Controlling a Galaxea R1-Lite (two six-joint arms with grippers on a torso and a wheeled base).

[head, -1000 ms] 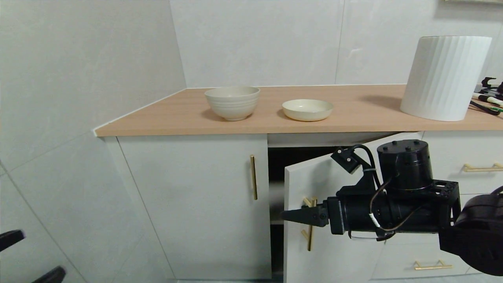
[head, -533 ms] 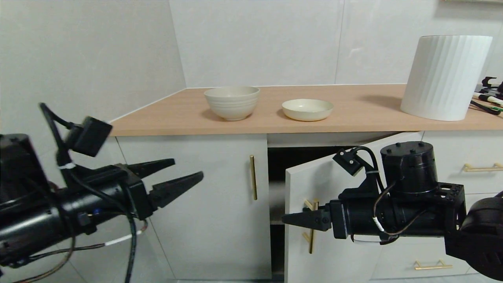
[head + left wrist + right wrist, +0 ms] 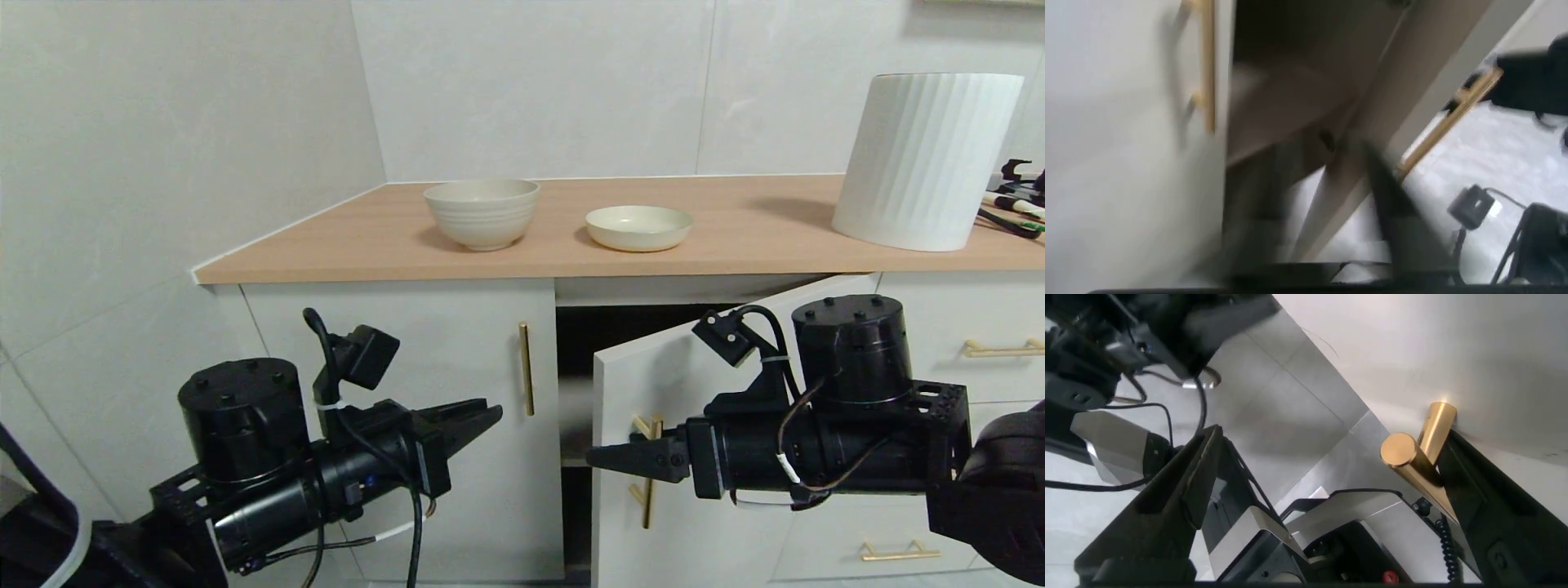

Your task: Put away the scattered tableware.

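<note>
At the ajar cabinet door [image 3: 637, 376], right gripper [image 3: 600, 454] gapes around its brass handle [image 3: 645, 500]; left gripper [image 3: 490, 411], slightly parted, is empty.

One bowl [image 3: 482, 212], one shallow plate [image 3: 638, 227], one ribbed white canister [image 3: 927, 159], two cabinet doors [image 3: 400, 425], four brass handles [image 3: 527, 367].

The left arm [image 3: 269, 498] is held low and level, pointed forward and toward the right, with the fingers of the left gripper [image 3: 488, 412] slightly parted. The right arm [image 3: 824, 449] is extended level toward the left, and the fingers [image 3: 1196, 486] of the right gripper [image 3: 602, 456] are spread wide.
</note>
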